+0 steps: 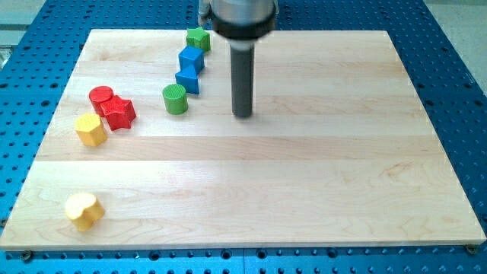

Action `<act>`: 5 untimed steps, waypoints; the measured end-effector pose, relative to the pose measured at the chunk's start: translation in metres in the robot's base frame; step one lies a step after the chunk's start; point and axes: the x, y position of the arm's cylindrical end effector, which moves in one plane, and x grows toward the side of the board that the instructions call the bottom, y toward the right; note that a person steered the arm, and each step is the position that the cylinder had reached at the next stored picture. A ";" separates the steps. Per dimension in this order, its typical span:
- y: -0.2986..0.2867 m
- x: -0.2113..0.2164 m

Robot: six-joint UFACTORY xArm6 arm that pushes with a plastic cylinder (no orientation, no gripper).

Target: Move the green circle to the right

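The green circle is a short green cylinder on the wooden board, left of the middle near the view's top. My tip is the lower end of the dark rod and rests on the board to the right of the green circle, a clear gap apart. A blue block touches or nearly touches the green circle at its upper right.
A second blue block and a green block run up toward the board's top edge. A red circle, a red star-like block and a yellow hexagon cluster at the left. A yellow heart-like block lies at the bottom left.
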 end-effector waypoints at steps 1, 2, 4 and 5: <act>-0.049 0.039; -0.122 0.024; -0.165 -0.030; -0.167 -0.046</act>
